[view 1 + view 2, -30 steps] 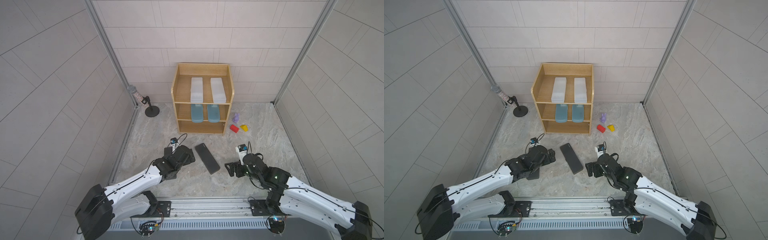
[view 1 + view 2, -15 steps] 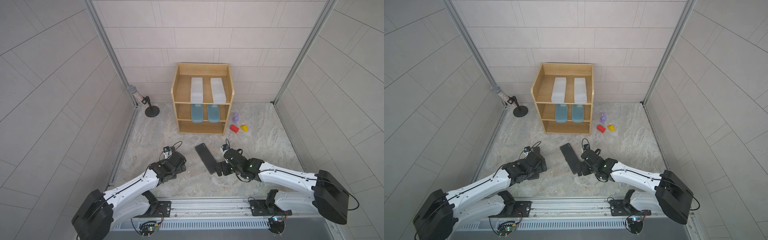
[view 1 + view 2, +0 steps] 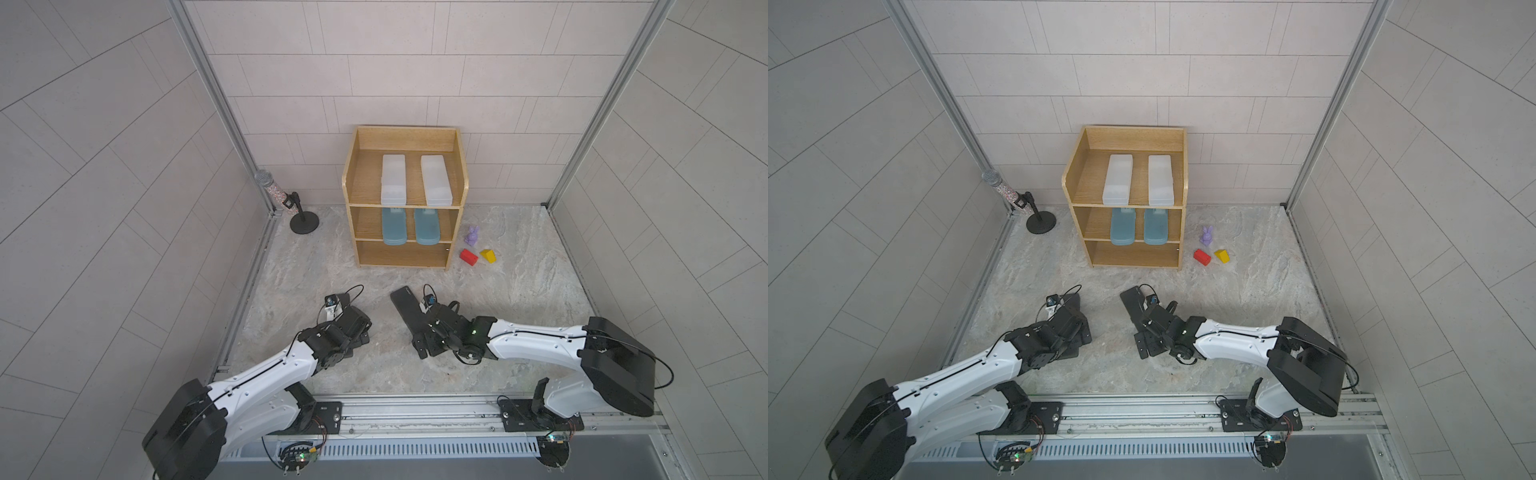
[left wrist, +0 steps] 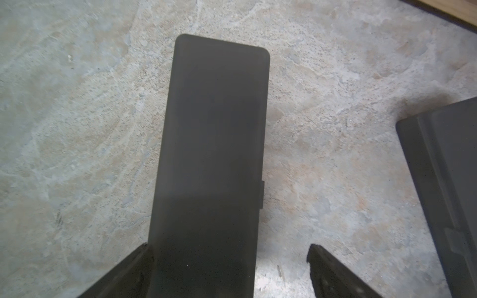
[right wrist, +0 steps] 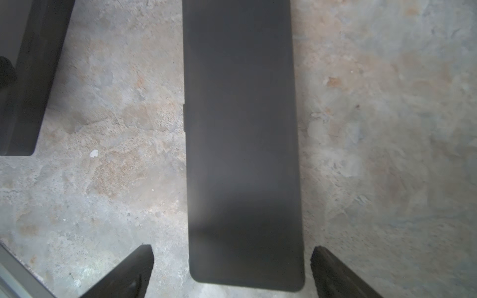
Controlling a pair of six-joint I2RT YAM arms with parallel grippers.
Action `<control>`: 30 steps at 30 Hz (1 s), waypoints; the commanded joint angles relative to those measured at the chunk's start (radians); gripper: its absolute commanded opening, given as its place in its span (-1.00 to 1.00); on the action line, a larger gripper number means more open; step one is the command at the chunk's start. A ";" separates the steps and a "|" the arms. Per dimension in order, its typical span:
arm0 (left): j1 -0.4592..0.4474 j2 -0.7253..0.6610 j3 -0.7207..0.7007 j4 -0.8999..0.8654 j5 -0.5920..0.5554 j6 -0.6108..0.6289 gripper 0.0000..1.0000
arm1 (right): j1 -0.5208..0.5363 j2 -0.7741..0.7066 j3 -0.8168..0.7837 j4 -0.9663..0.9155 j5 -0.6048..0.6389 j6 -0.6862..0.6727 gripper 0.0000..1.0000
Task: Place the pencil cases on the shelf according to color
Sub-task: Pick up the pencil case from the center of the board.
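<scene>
The left wrist view shows the left gripper (image 4: 229, 247) released above the left black case (image 4: 211, 154), which lies flat on the stone floor (image 4: 77, 129). One finger (image 4: 129, 271) sits right at a long edge of the case, while the other finger (image 4: 333, 273) stands clear of the opposite edge with bare floor between. The right black case (image 4: 444, 180) shows at the side of this view, apart from the first.

In the right wrist view the right gripper (image 5: 232, 248) is also spread wide, straddling the near end of the right black case. Both fingers are off its edges and nothing is grasped.

In both top views the shelf (image 3: 351, 187) stands against the back wall. Two white cases (image 3: 393, 179) (image 3: 436, 179) lie side by side on its top level. Two blue cases (image 3: 394, 226) (image 3: 427, 225) lie side by side on the middle level. The bottom level holds no case. Both black cases are on the floor in front of the shelf, each under an arm.

A purple bunny (image 3: 473, 235), a red block (image 3: 468, 257) and a yellow block (image 3: 488, 255) sit beside the shelf. A microphone (image 3: 274, 193) stands on its other side.
</scene>
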 commanded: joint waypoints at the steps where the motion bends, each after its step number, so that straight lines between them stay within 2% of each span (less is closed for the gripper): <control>1: 0.006 0.006 -0.043 -0.014 0.035 -0.002 0.99 | 0.011 0.032 0.014 -0.012 0.070 0.012 0.99; 12: 0.006 0.009 -0.052 0.040 0.055 0.005 0.99 | 0.034 0.133 -0.003 0.043 0.138 0.035 1.00; 17: 0.006 0.007 -0.053 0.043 0.057 0.010 0.99 | 0.042 0.164 -0.027 0.092 0.158 0.061 0.82; 27: 0.006 0.003 -0.058 0.065 0.065 0.011 0.99 | 0.062 0.099 -0.079 0.089 0.203 0.103 0.25; 30: 0.005 0.000 -0.058 0.067 0.065 0.011 0.99 | 0.063 0.057 -0.090 0.092 0.224 0.105 0.19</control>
